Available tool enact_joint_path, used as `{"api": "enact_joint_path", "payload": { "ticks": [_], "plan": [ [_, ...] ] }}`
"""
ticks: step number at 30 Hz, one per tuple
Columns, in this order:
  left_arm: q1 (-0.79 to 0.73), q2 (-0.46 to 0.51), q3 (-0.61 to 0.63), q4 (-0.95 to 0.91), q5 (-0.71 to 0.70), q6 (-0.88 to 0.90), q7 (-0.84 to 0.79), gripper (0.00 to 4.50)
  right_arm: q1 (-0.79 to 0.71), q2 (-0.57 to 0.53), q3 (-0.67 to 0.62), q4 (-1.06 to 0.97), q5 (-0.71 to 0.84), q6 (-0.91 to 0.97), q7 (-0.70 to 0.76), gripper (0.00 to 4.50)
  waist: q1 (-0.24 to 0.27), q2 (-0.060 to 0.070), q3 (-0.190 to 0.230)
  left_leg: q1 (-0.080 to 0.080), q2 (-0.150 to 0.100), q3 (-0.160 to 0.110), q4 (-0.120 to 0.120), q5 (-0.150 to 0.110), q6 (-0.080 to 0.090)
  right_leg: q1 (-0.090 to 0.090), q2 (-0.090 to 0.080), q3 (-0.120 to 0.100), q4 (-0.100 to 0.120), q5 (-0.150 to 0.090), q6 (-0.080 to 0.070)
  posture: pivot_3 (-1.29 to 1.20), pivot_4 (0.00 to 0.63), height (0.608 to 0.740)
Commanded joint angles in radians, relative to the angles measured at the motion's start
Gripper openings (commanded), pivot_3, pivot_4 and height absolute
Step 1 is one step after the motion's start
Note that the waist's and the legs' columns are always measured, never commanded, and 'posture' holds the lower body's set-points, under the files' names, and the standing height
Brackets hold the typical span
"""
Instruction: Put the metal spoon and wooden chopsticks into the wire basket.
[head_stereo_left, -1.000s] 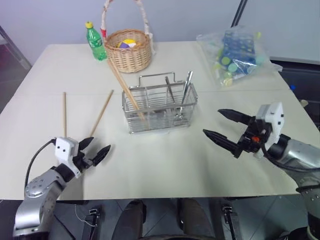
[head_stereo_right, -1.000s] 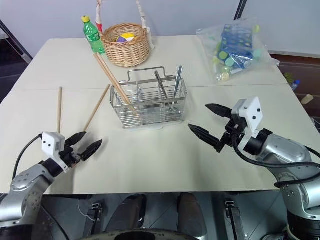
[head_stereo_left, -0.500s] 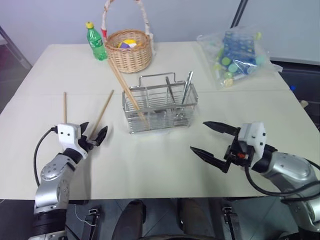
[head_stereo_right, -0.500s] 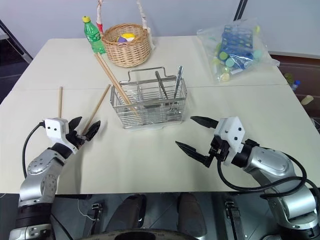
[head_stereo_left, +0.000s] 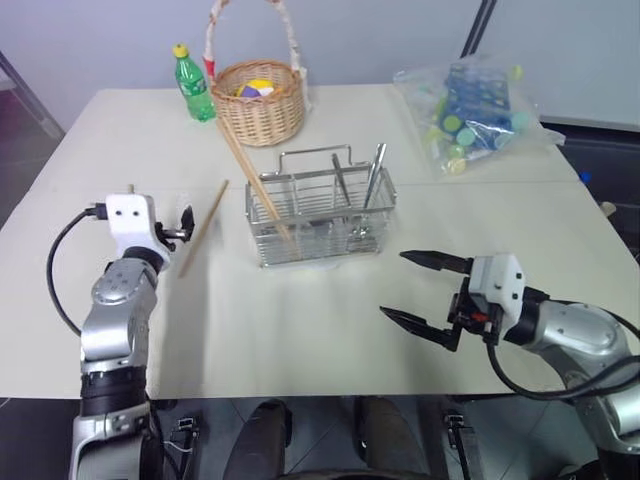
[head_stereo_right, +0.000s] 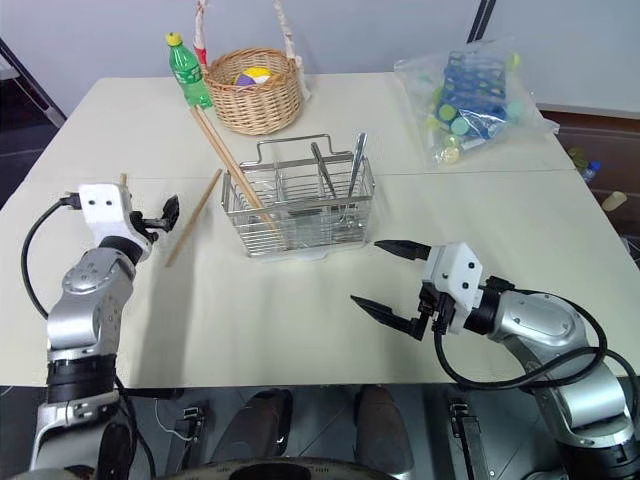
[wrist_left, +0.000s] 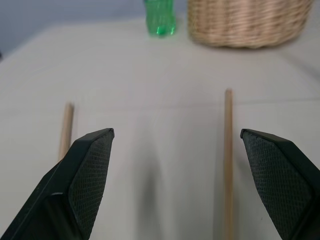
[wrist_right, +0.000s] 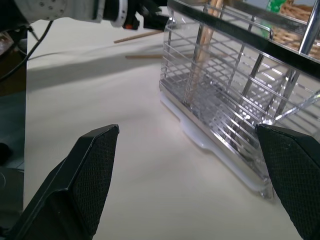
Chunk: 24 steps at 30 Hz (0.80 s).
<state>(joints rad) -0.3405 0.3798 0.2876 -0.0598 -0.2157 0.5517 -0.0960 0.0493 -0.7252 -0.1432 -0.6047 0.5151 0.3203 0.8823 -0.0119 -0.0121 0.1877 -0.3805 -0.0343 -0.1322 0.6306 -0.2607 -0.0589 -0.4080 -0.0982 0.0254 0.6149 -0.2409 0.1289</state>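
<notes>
From the head views, the wire basket (head_stereo_left: 320, 215) is sitting mid-counter (head_stereo_left: 300, 330), already holding a pair of chopsticks (head_stereo_left: 252, 180) leaning out of its left end and a metal spoon (head_stereo_left: 374, 172) standing at its right end. Two more chopsticks are lying loose left of the basket: one stick (head_stereo_left: 203, 228) just beside it, the other (head_stereo_right: 123, 180) further out, mostly hidden by the left arm. The left claw (head_stereo_left: 183, 222) is hovering spread and empty over the near ends of these sticks. The right claw (head_stereo_left: 425, 290) is hanging spread and empty in front of the basket's right end.

In the left wrist view, the two black fingers (wrist_left: 82, 180) are standing wide apart, and the loose stick nearer the basket (wrist_left: 228, 150) is lying between them on the counter, the outer one partly hidden behind the left finger. To do this well, the claw should probably centre on one stick, drop low and pinch it near mid-length so it does not swing.

In the right wrist view, the basket (wrist_right: 235, 100) is standing close ahead of the open fingers (wrist_right: 85, 180), with the left claw (wrist_right: 145, 15) beyond it.
</notes>
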Motion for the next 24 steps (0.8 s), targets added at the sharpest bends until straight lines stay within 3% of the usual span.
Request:
{"api": "enact_joint_path", "payload": {
  "ticks": [1, 12, 24],
  "plan": [
    [-0.055, 0.024, -0.016, -0.044, 0.006, 0.097, 0.01, 4.26, -0.014, -0.014, -0.025, -0.024, 0.018, 0.003, -0.001, 4.46, 0.0, 0.0, 0.0, 0.0, 0.0, 0.0, 0.0, 0.0, 0.0, 0.0, 0.0, 0.0, 0.0, 0.0, 0.0, 0.0, 0.15, 0.74],
    [-0.177, 0.079, -0.112, 0.066, 0.051, 0.2, -0.043, 4.26, -0.042, -0.008, -0.058, -0.053, 0.079, 0.07, -0.056, 4.46, 0.0, 0.0, 0.0, 0.0, 0.0, 0.0, 0.0, 0.0, 0.0, 0.0, 0.0, 0.0, 0.0, 0.0, 0.0, 0.0, 0.15, 0.74],
    [-0.194, 0.171, -0.183, 0.223, 0.11, 0.227, -0.134, 4.26, 0.083, 0.016, -0.117, -0.068, 0.067, 0.018, -0.078, 4.46, 0.0, -0.001, 0.0, 0.0, 0.0, 0.0, 0.0, 0.0, 0.0, 0.0, 0.0, 0.0, 0.001, 0.0, 0.0, 0.0, 0.15, 0.74]
  ]
}}
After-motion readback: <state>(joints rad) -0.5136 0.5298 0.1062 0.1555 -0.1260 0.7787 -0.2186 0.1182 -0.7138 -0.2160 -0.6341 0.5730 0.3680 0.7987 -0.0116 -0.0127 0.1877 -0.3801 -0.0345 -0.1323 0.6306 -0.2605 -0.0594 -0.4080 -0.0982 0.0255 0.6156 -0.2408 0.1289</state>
